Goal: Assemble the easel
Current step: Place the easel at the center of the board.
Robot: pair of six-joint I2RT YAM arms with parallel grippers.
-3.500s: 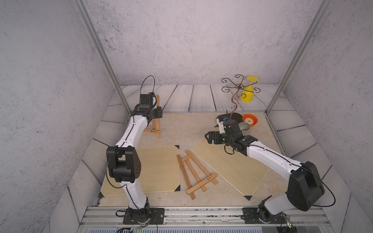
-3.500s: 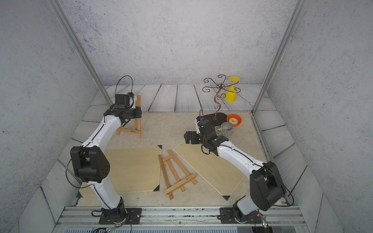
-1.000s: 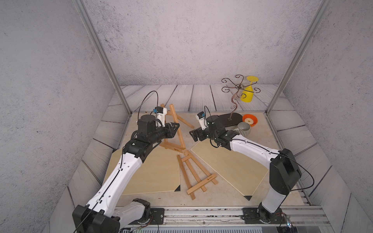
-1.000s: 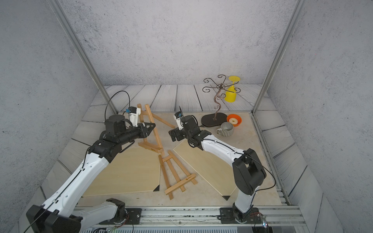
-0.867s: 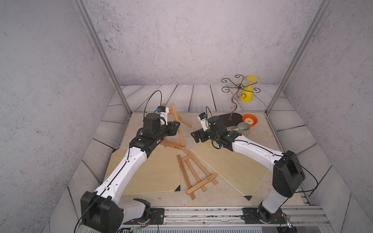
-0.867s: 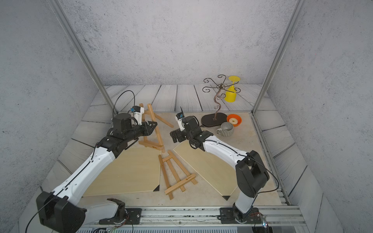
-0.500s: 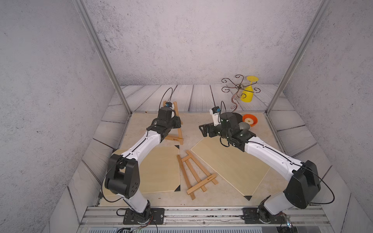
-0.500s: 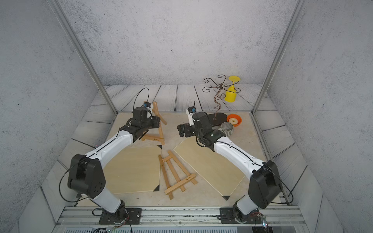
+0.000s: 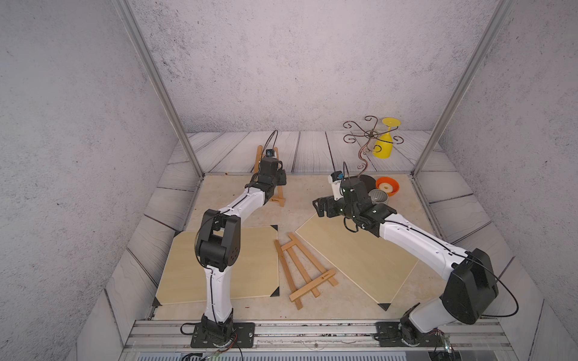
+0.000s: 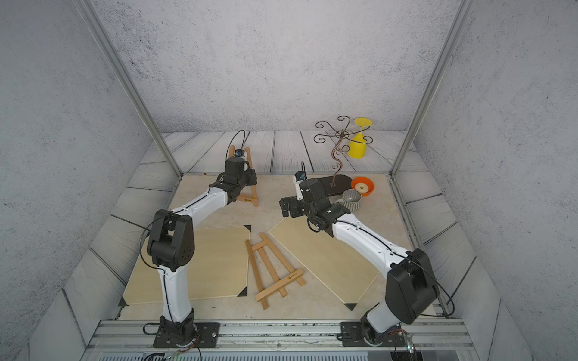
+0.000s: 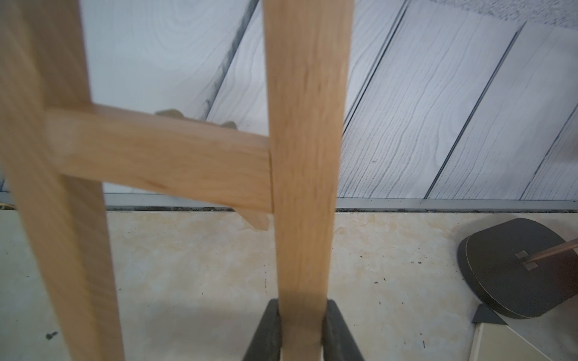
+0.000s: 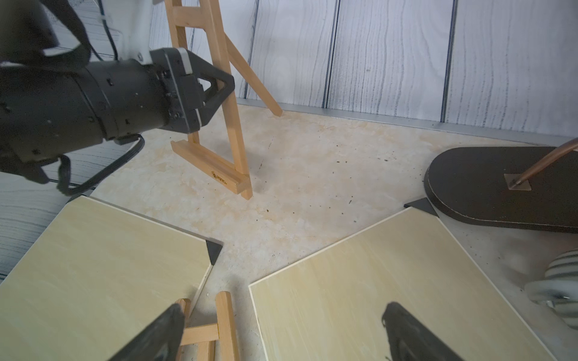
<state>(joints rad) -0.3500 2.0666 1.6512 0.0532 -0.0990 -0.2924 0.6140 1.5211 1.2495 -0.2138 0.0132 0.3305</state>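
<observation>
1. Left gripper (image 12: pixel 223 86): pinching one front leg of the standing easel (image 12: pixel 233 137), jaws nearly together.
2. Standing easel: upright at the far left of the table (image 9: pixel 300 200); rear strut apparently touching down.
3. Right gripper (image 12: pixel 281 315): spread wide, empty, not touching the flat easel (image 9: pixel 301 268).

Left arm gripping, right arm free.
Left arm (image 9: pixel 244 200) reaches to the far left, end effector (image 12: pixel 230 83) pinched tight on a leg of the standing easel (image 12: pixel 234 137). Right arm (image 9: pixel 416 240) stretches toward far centre, end effector (image 9: pixel 319 208) pointing left, jaws spread wide, holding nothing.
</observation>
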